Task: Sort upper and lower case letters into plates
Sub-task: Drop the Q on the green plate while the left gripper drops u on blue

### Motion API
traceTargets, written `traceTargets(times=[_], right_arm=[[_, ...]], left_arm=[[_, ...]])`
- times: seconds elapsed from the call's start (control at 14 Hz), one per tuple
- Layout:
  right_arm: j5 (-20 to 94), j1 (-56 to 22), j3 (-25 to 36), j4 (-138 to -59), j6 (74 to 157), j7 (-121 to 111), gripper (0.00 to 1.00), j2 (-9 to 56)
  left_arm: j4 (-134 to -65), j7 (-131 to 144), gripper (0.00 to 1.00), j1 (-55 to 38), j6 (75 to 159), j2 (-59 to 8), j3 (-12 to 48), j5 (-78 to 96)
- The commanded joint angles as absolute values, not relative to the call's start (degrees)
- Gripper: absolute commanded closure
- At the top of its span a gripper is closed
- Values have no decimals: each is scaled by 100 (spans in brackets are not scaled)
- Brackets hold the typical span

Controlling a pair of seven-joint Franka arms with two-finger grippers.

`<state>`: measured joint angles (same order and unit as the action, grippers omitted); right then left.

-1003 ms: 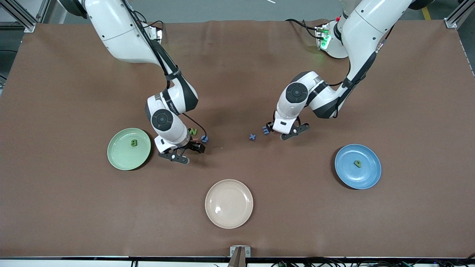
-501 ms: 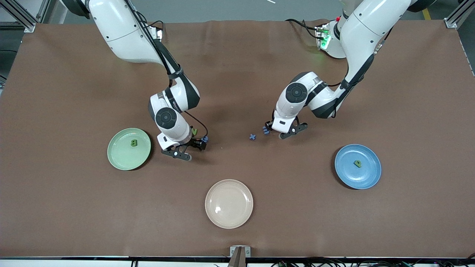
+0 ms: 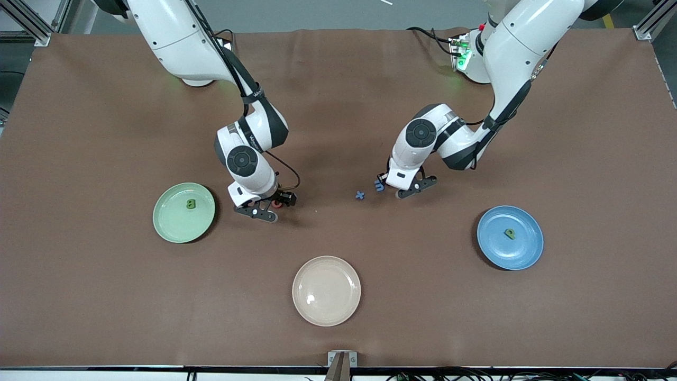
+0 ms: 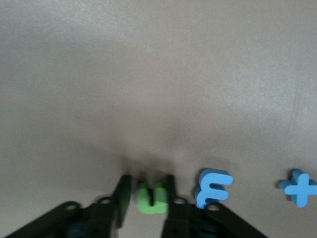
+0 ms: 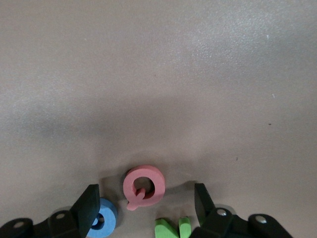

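My left gripper (image 4: 147,192) is down on the table mid-way along it, fingers shut on the green u (image 4: 151,199). The blue m (image 4: 213,187) lies right beside it, and the blue x (image 4: 298,187) a little farther toward the right arm's end. My right gripper (image 5: 146,203) hangs open just above the red Q (image 5: 143,186), with the blue G (image 5: 103,220) by one finger and the green N (image 5: 173,229) by the other. The pale green plate (image 3: 174,226) holds a green B (image 3: 190,203). The blue plate (image 3: 524,250) holds a green p (image 3: 509,233).
A cream-white plate (image 3: 326,290) with nothing on it sits nearest the front camera, midway along the table. Bare brown mat lies between the plates and around both letter groups.
My right gripper has moved away from the green plate and over the Q, G and N, its fingers narrowing slightly. My left gripper's fingers have closed in on the u.
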<state>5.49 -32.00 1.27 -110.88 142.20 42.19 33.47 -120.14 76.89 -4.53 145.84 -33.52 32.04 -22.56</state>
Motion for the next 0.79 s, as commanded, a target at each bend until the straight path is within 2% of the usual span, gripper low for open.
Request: traceTargets(times=[0.0,0.29,0.57,0.72], right_arm=[[422,-3252,185,-11276,14229,4351,21,3208],[290,-3199,237,-11241,14265,4342,26,3226],[290,-3208,229,-11232,14282,4350,47,3226],[290,-3217,229,-11232,14265,4351,62,3234]], left_arm=[[-11936,7858,100,-378,14669,-3358,3208,-2408],[-11559,7691,100,-2,14546,-3138,3164,-2426],[-10734,6621,100,807,13687,-3155,3164,-2601],[-10364,6006,100,1141,13308,-3173,3164,-2602]])
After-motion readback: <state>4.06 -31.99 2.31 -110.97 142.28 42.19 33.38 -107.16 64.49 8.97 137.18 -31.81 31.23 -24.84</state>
